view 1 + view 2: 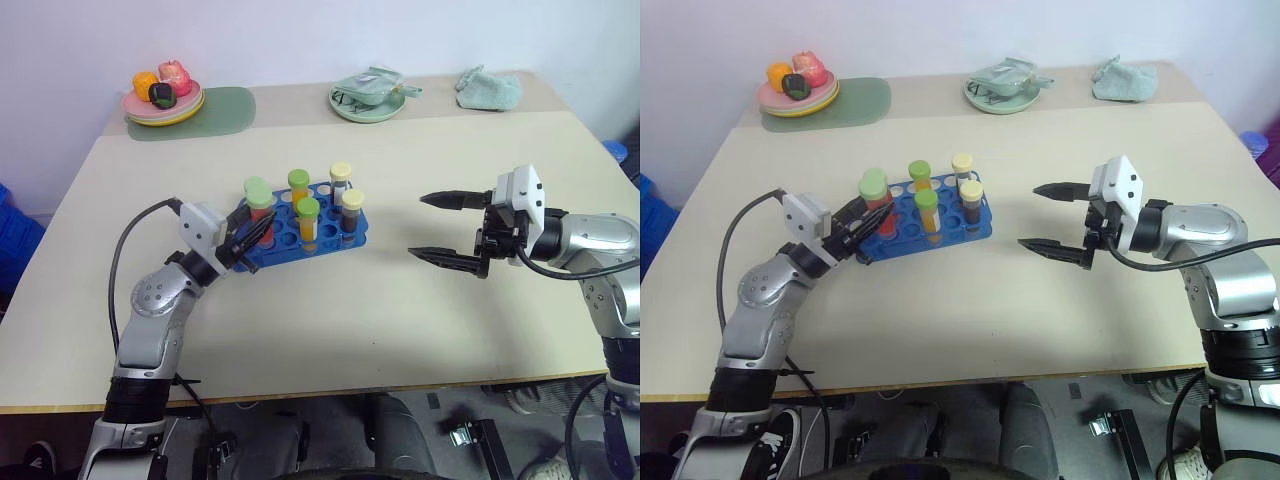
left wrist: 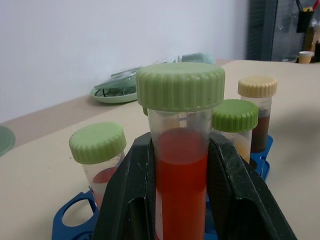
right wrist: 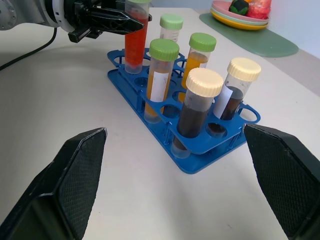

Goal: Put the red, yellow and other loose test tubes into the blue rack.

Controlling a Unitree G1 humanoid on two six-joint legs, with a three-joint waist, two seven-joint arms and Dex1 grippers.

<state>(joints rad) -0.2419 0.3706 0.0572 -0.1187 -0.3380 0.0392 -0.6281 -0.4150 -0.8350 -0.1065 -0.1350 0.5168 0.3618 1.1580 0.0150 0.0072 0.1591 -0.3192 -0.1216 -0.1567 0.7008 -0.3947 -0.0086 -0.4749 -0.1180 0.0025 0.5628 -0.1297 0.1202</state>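
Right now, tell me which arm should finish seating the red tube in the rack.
Left. The left gripper is already shut on the red tube, holding it upright over the blue rack. The right gripper hangs open, apart from the rack.

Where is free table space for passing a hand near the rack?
Bare table lies in front of the blue rack, and between it and the open right gripper. It is crowded at the rack's left end, where the left gripper holds a red tube.
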